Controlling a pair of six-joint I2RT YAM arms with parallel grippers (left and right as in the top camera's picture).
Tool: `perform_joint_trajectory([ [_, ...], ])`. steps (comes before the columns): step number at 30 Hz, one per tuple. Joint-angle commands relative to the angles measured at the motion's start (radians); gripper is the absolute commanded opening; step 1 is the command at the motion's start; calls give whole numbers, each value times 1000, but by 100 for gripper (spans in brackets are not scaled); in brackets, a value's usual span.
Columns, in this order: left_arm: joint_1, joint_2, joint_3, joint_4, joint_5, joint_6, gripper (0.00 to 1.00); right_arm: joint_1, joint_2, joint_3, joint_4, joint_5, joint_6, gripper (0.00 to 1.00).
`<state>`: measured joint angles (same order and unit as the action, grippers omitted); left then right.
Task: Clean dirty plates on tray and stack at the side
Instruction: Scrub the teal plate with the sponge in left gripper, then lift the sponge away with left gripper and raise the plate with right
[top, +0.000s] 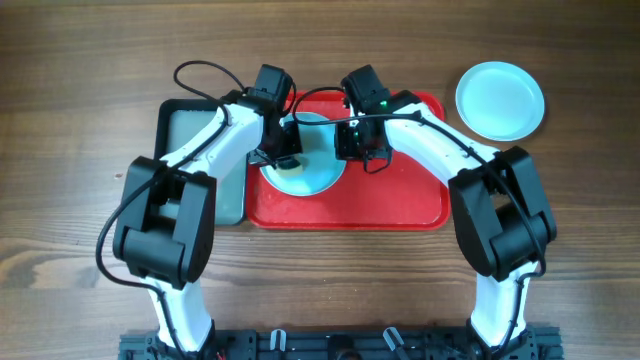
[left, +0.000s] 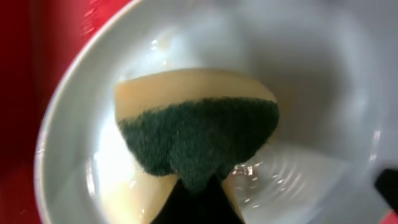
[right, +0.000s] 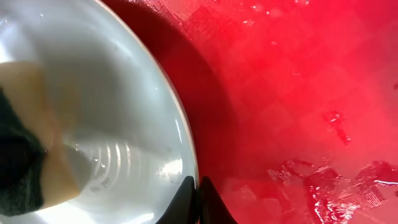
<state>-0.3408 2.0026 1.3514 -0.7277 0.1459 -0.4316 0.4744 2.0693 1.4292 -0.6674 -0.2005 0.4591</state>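
Two robot arms meet over a red tray (top: 400, 205) on a wooden tabletop (top: 80, 90). The left fingers (left: 194, 208) are closed tight on a sponge (left: 199, 134), yellow with a green scouring face. The sponge juts out ahead of their tips and presses into the bowl of a pale aqua plate (top: 312, 180). That plate lies on the tray directly beneath them. The right fingers (right: 185, 204) are pinched together at the plate's rim, apparently steadying it, with bare wet tray beyond their tips. Well out past the right fingers, off the tray, a second plate (top: 500, 100) sits on the tabletop and looks clean (whether another lies beneath it cannot be told). On the far side of the left fingers from the plate, beside the red tray, is a grey tray (top: 195, 130) with a black rim. The job looks partway done: at least one plate appears set aside, this one is mid-scrub, and it has yet to be carried over and stacked.
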Motion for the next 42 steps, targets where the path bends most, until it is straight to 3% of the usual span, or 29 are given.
perform_joint_trajectory([
  [1, -26, 50, 8, 68, 120, 8, 4, 5, 22, -5, 4, -10, -15, 5],
  [14, -49, 101, 57, 246, 355, 8, 4, 5, 22, -5, 4, -9, -16, 4],
  [21, 20, -130, 250, 214, 302, 8, 4, 5, 22, -5, 2, -2, -37, 5],
  [24, 95, -214, 250, 71, 135, 9, 4, 5, 22, -5, 2, -2, -38, 11],
  [27, 216, -228, 250, -198, -45, 31, 4, 5, 22, -5, 5, -2, -39, 26],
  [31, 417, -228, 249, -430, -69, 167, 4, 5, 22, -14, 37, 21, -40, 32],
  [34, 499, -228, 214, -459, -36, 248, 4, 5, 22, -49, 89, 21, -39, 32],
  [38, 504, -228, 101, -422, -18, 314, 6, 5, 22, -49, 99, 21, -40, 31],
  [41, 501, -228, 17, -352, 41, 317, 6, 5, 22, -49, 110, 21, -39, 19],
  [42, 501, -228, 0, -327, 83, 323, 6, 5, 22, -49, 110, 21, -40, 11],
])
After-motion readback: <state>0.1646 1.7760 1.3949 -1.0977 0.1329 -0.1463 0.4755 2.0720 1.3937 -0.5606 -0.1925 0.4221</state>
